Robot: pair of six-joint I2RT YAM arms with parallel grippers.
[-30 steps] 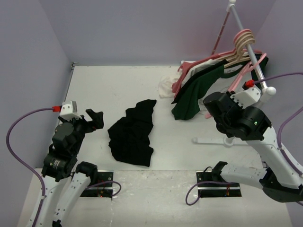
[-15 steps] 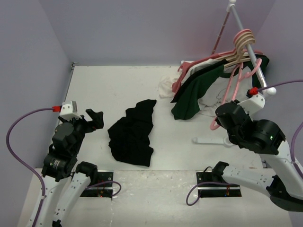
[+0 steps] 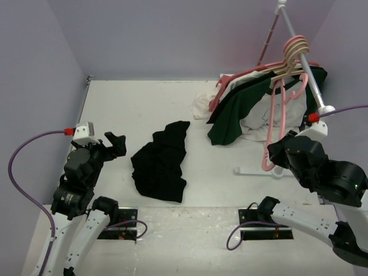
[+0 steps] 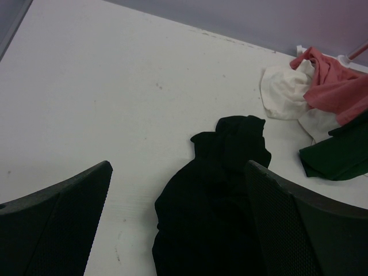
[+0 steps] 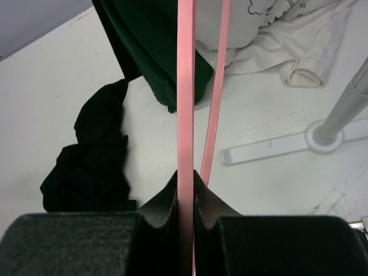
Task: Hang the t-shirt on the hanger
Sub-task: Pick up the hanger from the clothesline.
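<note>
- The right gripper [image 5: 185,184] is clenching the pink hanger [image 5: 185,86] by one thin bar, with the jaws pinched tight on either side of it.
- In the overhead view the hanger is held long and almost upright by the right gripper. Its hook is up by the rail, and I cannot tell whether the hook is clear of it.
- The t-shirt [image 3: 161,164] is lying crumpled on the table [image 3: 144,103] between the two arms, well apart from the hanger and touching neither gripper.
- The left gripper [image 3: 117,144] is waiting wide open beside the t-shirt, holding nothing.
- As I read it, the step in hand is carrying the hanger over to the t-shirt.
- Doing it well means making sure the hook is unhitched before pulling sideways, or the rack could be dragged along.
- The bar is slim and slick-looking, so a steady, unhurried swing should keep it from pivoting in the jaws.
- The green shirt [image 3: 230,115] is draping just beside the hanger, so the path should stay clear of it to avoid a snag.
- The hanger should be set down flat near the t-shirt's collar end, hook pointing away, leaving the left gripper room to lift the cloth.
</note>
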